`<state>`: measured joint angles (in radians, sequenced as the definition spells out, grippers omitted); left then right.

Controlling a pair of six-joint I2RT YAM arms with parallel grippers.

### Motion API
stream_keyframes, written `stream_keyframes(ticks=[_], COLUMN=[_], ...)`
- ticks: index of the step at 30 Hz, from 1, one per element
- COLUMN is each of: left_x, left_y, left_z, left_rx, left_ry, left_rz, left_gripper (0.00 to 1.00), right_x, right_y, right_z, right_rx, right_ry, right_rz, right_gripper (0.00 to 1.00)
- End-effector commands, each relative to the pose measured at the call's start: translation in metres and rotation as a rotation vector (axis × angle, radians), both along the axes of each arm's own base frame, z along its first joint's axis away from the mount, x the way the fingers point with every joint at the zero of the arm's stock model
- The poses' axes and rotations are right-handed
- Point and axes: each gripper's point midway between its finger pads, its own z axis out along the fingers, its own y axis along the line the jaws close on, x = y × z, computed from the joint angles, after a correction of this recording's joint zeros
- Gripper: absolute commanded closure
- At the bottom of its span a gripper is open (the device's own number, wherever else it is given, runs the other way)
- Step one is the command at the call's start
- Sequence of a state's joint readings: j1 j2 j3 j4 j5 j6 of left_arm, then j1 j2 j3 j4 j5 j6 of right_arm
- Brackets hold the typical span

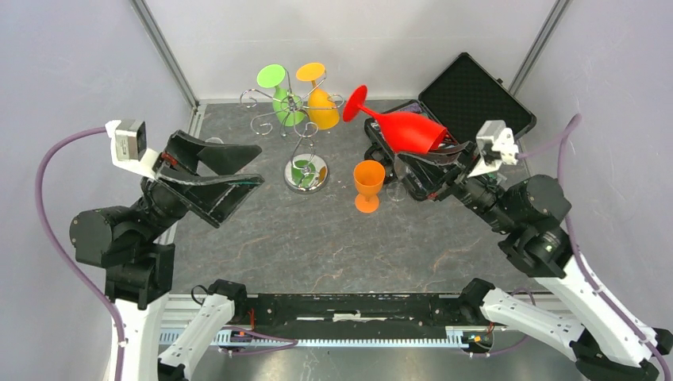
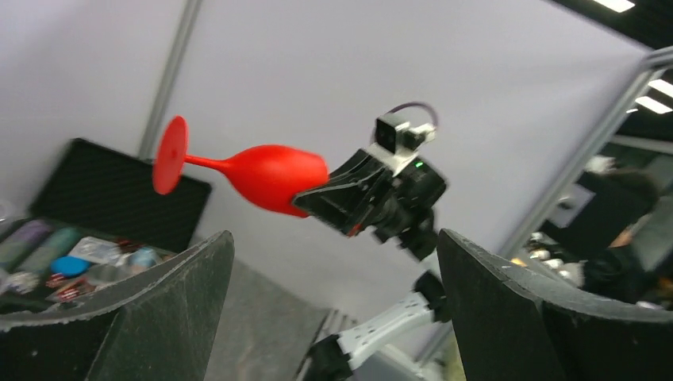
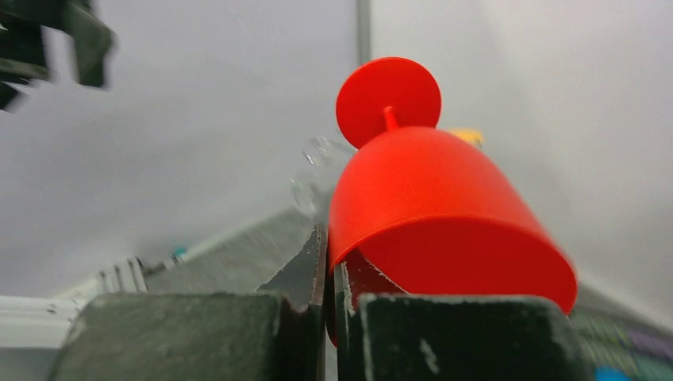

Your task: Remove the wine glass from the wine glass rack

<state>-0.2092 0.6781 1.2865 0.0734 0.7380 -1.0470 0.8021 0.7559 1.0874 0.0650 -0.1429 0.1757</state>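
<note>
Red wine glass [image 1: 406, 131] rim partly hidden by right claw [image 1: 439, 149].

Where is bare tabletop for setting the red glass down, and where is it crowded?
Free: the table patch bordered by the wine glass rack's base, the orange glass and the near rail. Crowded: the back, around the hung glasses, the case and the right gripper holding the red wine glass.

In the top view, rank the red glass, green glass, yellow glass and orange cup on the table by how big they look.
1. red glass, though it is held up nearer the camera.
2. green glass and yellow glass, alike.
3. orange cup, narrowly smallest.
</note>
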Motion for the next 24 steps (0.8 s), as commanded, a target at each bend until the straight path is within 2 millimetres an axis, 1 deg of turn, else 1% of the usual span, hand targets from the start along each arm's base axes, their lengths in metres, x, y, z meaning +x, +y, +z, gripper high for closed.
stream_keyframes(ticks=[1,4,7,9,13,15,16,17,18,20,22,24], left_x=[0.023,0.037,0.048,0.054,0.064,0.068,0.069,0.071,0.071,0.071,0.072,0.072], left_y=[0.011,0.017,0.018,0.019,0.020,0.021,0.022,0.023,0.024,0.023,0.022,0.022], left_z=[-0.038,-0.049,-0.060,-0.067,-0.078,-0.082,-0.083,-0.085,-0.085,-0.087,-0.088,-0.089], left_rx=[0.205,0.230,0.247,0.256,0.277,0.287,0.292,0.295,0.297,0.301,0.302,0.301], left_ry=[-0.028,0.005,0.037,0.058,0.094,0.100,0.102,0.105,0.108,0.113,0.113,0.115], left_rz=[0.206,0.272,0.296,0.307,0.324,0.340,0.348,0.356,0.361,0.356,0.349,0.349], left_gripper=[0.00,0.00,0.00,0.00,0.00,0.00,0.00,0.00,0.00,0.00,0.00,0.00], right_x=[0.015,0.008,0.003,-0.003,-0.009,-0.016,-0.024,-0.030,-0.031,-0.030,-0.029,-0.030], right_y=[-0.040,-0.058,-0.076,-0.083,-0.096,-0.098,-0.090,-0.088,-0.090,-0.096,-0.096,-0.092], right_z=[-0.084,-0.099,-0.113,-0.122,-0.150,-0.165,-0.170,-0.175,-0.180,-0.198,-0.225,-0.260], right_rx=[-0.364,-0.430,-0.477,-0.519,-0.602,-0.661,-0.681,-0.695,-0.711,-0.762,-0.835,-0.931], right_ry=[0.295,0.393,0.478,0.524,0.616,0.645,0.647,0.651,0.661,0.698,0.740,0.792], right_rz=[-0.213,-0.260,-0.314,-0.327,-0.366,-0.342,-0.271,-0.235,-0.238,-0.271,-0.268,-0.242], right_gripper=[1.00,1.00,1.00,1.00,1.00,1.00,1.00,1.00,1.00,1.00,1.00,1.00])
